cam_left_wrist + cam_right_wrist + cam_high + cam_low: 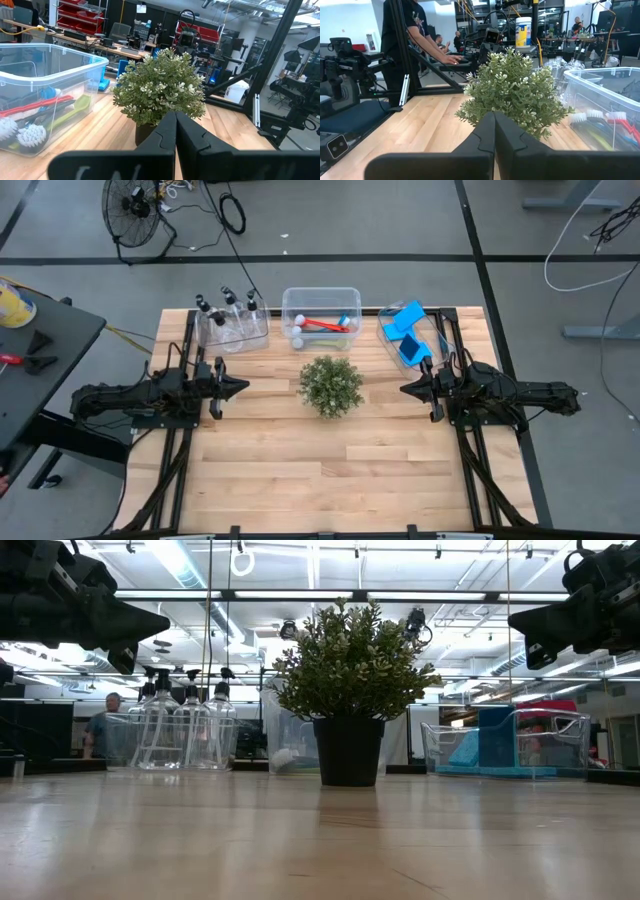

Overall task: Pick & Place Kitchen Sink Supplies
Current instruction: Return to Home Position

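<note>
Nearest me is the light-wood table (pixel 330 470). Mid-table, the L end effector (pixel 242 387) hangs above the top w/ fingers pressed together, gripping nothing, tip aimed at the bushy green plant (pixel 331 385) in its dark pot at centre. The R end effector (pixel 406 390) mirrors it from the other side, also closed and empty. Both are apart from the plant. Behind that, along the far edge, three clear bins sit in a row. The left bin (pixel 262 340) has the clear bottles (pixel 228 308) w/ black caps standing upright, the middle bin (pixel 320 291) holds the dish brushes (pixel 322 326) lying down, and the right bin (pixel 440 340) holds the blue sponges (pixel 408 330). Beyond the table, a fan (pixel 135 205) stands on the floor.
</note>
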